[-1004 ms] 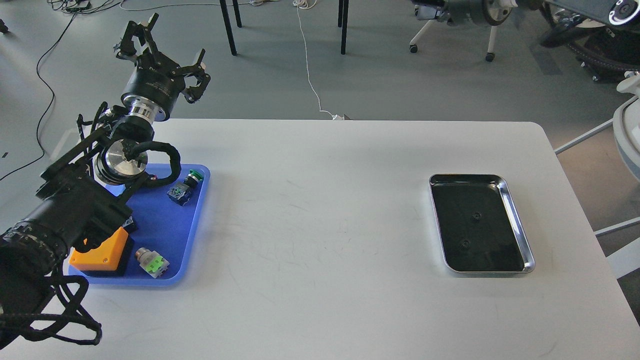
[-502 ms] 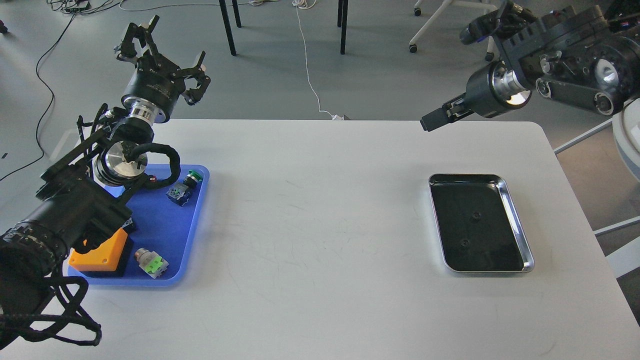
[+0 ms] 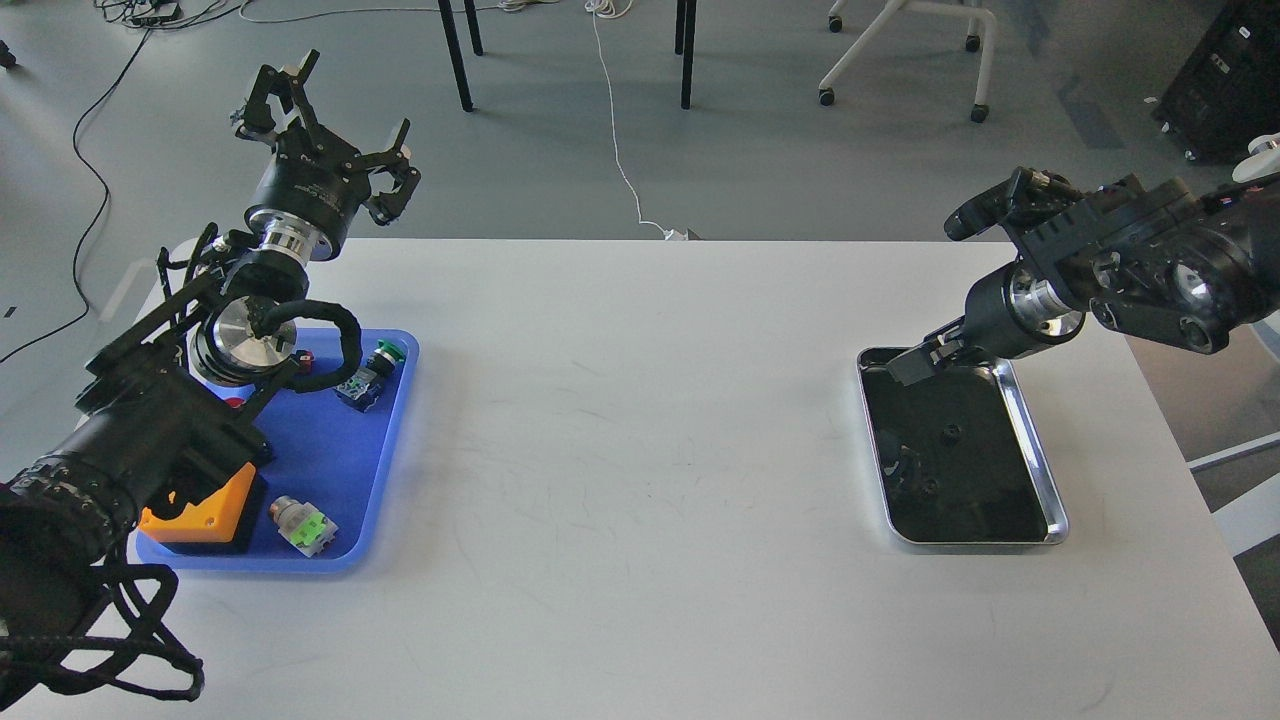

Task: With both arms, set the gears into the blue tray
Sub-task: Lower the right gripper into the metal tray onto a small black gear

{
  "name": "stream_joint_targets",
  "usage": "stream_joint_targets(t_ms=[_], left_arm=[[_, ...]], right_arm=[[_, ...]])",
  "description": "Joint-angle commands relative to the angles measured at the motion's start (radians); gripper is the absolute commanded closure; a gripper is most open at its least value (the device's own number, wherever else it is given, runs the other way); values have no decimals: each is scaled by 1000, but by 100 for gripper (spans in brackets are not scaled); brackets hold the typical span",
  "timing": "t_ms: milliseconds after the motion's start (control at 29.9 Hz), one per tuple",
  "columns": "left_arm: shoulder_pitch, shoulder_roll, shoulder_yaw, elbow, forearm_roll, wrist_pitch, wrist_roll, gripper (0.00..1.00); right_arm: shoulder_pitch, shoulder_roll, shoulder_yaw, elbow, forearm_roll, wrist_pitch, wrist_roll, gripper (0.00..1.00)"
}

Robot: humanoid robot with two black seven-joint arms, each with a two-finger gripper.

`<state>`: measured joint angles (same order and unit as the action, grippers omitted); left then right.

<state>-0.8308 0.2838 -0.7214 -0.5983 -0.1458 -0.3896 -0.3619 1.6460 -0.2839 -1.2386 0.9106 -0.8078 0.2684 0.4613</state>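
Silver metal tray used as landmark on white table. Inside it, nearest: one gear; farther in, second gear, apart from the first. Above its far left corner: right gripper, seen dark and side-on, spread of fingers impossible to tell. Well to its left: blue tray with push-buttons. Beyond that tray's far edge: left gripper, raised, fingers spread wide, holding nothing.
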Motion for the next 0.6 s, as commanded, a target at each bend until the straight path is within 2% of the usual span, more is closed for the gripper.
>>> stream_joint_targets(t_ms=[0,301,569], left_arm=[[2,0,7,0,0,0,1,2],[-7,-6,11,0,3,0,8,2],[-8,-14,11,0,3,8,5,2]], right_arm=[[-9,-1,-48,1,-1,0,-3,31],[-92,-44,-51,-7,2,-8,-3,40],[-141,-46,-45,-62,1,-18,0,41]])
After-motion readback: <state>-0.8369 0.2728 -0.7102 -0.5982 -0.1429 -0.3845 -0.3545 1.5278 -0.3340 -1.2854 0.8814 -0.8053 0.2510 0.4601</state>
